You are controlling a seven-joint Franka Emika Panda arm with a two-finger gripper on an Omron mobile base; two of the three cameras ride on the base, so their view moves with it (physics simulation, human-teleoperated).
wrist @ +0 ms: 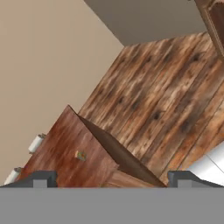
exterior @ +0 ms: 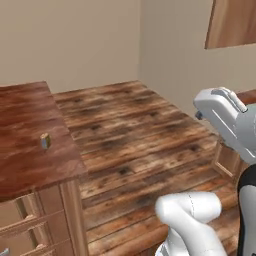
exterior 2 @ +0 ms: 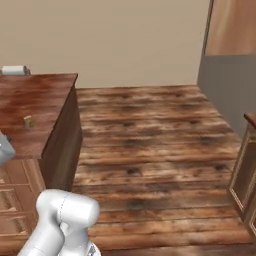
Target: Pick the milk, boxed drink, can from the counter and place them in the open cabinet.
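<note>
The counter [exterior: 25, 150] has a reddish-brown wood-grain top and stands at the left [exterior 2: 35, 100]. A small yellowish box, apparently the boxed drink [exterior: 45, 141], stands alone on it [exterior 2: 28, 121]. In the hand view the boxed drink [wrist: 80, 155] is a small speck on the counter [wrist: 65, 144], far below. My gripper [wrist: 111, 179] is open, with its two dark fingertips [wrist: 40, 178] wide apart and nothing between them. It hangs high above the floor, well away from the box. A corner of the light-brown wall cabinet [exterior: 232, 22] shows at upper right [exterior 2: 232, 27]. The milk and the can are out of view.
Wood-plank floor [exterior 2: 150, 135] stretches between the counter and a low cabinet [exterior 2: 244, 175] at the right. Two white roll-like things [wrist: 36, 143] lie at the counter's far edge by the beige wall. The counter's base has drawers [exterior: 20, 225].
</note>
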